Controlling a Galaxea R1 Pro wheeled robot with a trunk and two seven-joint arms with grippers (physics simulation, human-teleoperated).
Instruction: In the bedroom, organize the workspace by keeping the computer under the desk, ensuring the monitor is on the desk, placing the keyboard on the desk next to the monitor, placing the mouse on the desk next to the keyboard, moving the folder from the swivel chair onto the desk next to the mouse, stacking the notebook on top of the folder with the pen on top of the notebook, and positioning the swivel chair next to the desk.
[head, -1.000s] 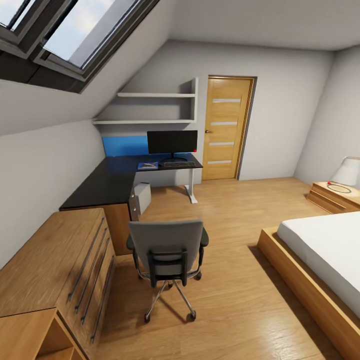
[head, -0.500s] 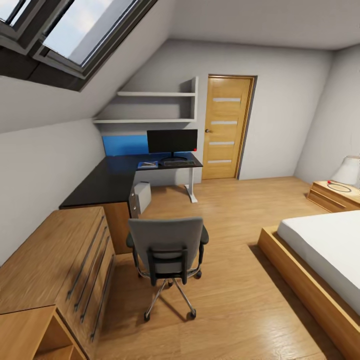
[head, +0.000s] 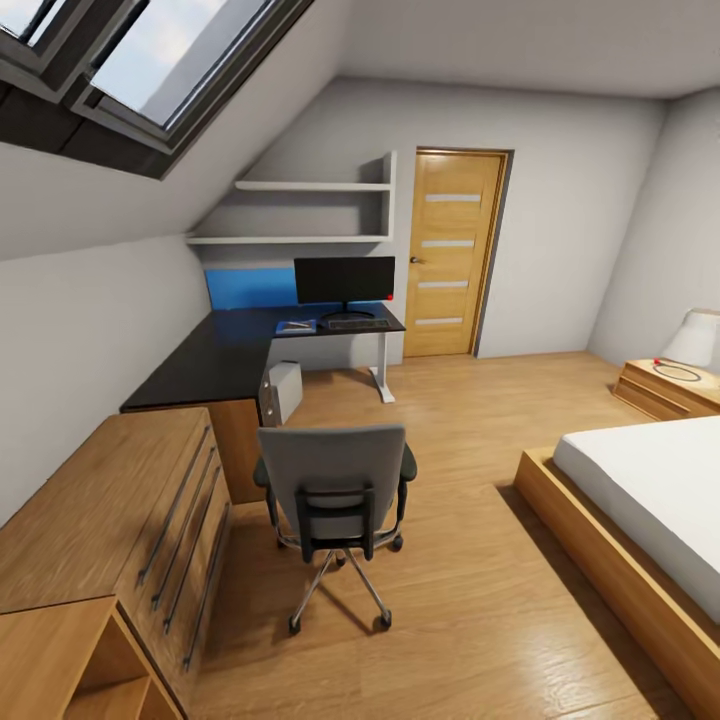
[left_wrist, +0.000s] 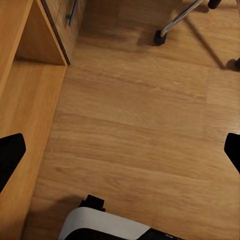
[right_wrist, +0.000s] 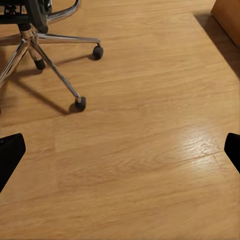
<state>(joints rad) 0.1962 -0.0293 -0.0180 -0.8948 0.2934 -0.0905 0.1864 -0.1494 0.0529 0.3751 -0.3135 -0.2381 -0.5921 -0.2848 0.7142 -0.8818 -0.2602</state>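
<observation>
**Chair stands between the robot and the desk**

The swivel chair (head: 335, 500) sits at lower centre of the head view, its grey back turned toward the camera, so the seat and any folder on it are hidden. Beyond it, in the middle left of the frame, the black L-shaped desk (head: 225, 365) runs along the wall. On its far end stand the monitor (head: 344, 283) and, just in front of it, the keyboard (head: 358, 325). A small blue item (head: 296, 327) lies beside the keyboard; it is too small to tell whether it is the notebook. The computer (head: 283, 393) stands on the floor under the desk's inner corner.

In the left wrist view the left claw (left_wrist: 120, 150) is wide open over bare floor (left_wrist: 135, 125), with nothing between its 2 dark fingertips (left_wrist: 10, 155). In the right wrist view the right claw (right_wrist: 120, 150) is just as wide open and empty, with the chair's metal legs and casters (right_wrist: 45, 55) near it.

The chair lies straight ahead of both claws, between the two. Its back faces the robot, so reaching the seat likely calls for coming round to the chair's side or front. The chair base shows more fully in the right wrist view, which suggests the right arm is slightly nearer.
</observation>
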